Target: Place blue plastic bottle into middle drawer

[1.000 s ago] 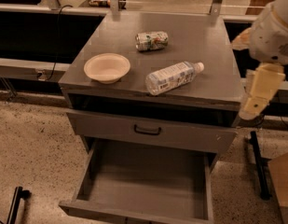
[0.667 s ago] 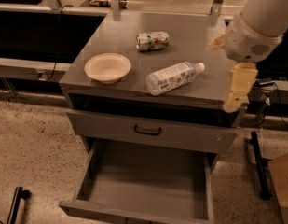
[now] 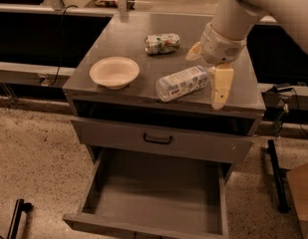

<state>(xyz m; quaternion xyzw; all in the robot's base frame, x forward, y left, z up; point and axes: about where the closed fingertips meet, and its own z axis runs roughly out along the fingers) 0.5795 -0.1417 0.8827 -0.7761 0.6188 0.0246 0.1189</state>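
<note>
The blue plastic bottle (image 3: 182, 82) lies on its side on the cabinet top, right of centre, with its cap end pointing right. My gripper (image 3: 209, 69) hangs over the cabinet top at that cap end. It is open: one cream finger (image 3: 221, 86) is in front of the cap and the other (image 3: 195, 51) is behind it. I cannot tell whether they touch the bottle. The middle drawer (image 3: 153, 195) is pulled out below, a deep grey box with nothing in it.
A crushed green-white can (image 3: 162, 43) lies at the back of the cabinet top (image 3: 123, 39). A cream bowl (image 3: 114, 72) sits at its front left. A shut drawer front with a black handle (image 3: 157, 140) is above the open drawer. Black stands are on the floor at right.
My arm has swung left from beside the cabinet's right edge to over the top. The gripper now sits at the bottle's cap end. The bottle, can and bowl have not moved.
</note>
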